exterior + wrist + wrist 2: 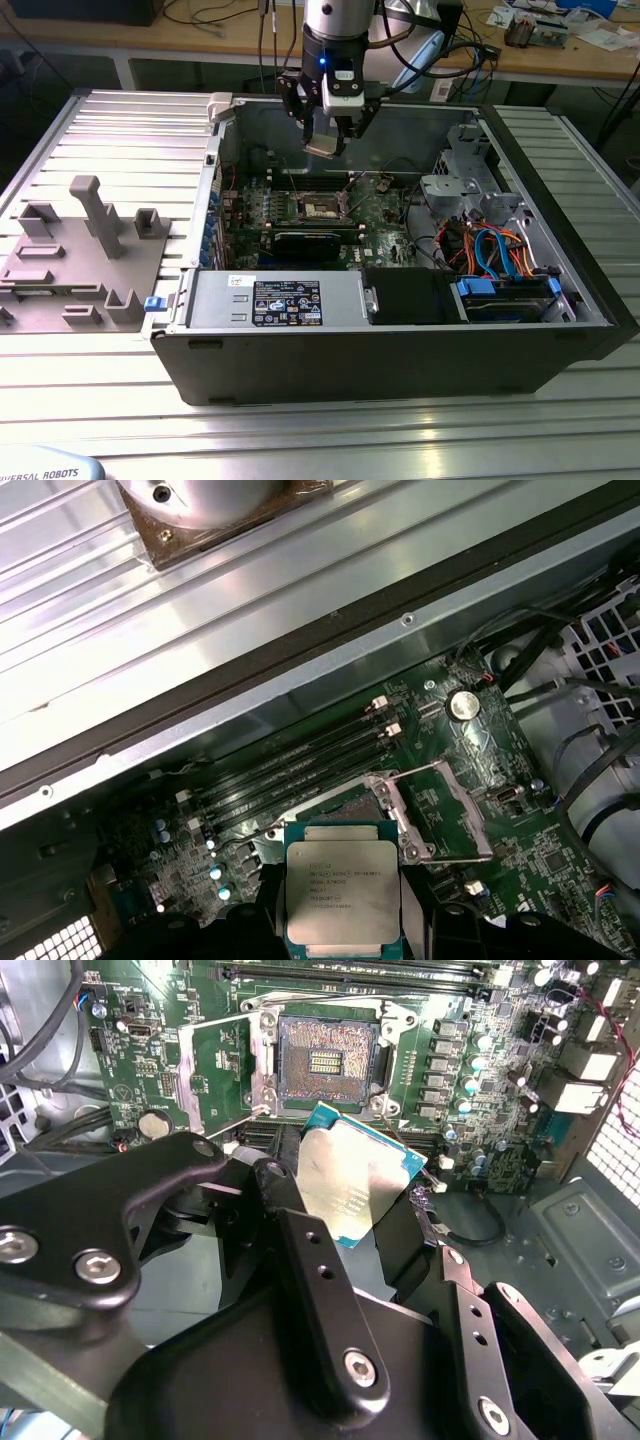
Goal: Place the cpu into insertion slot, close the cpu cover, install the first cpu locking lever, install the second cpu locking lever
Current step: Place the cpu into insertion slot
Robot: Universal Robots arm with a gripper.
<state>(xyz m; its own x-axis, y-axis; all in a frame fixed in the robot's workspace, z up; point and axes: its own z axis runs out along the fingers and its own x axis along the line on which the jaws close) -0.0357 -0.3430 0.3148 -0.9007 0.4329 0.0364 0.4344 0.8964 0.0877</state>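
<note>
Cpu (322,149) hangs in the air, tilted, pinched at its edges between the fingers of the gripper (326,140), above the open computer case (380,350) and well clear of the green board inside. In the second wrist view the insertion slot (325,1060) lies bare with its tan contacts showing, and the cpu cover (215,1065) is swung open beside it. The case stands on a ribbed metal desk (100,120), with a grey holder block (90,240) at the exterior view's left.
</note>
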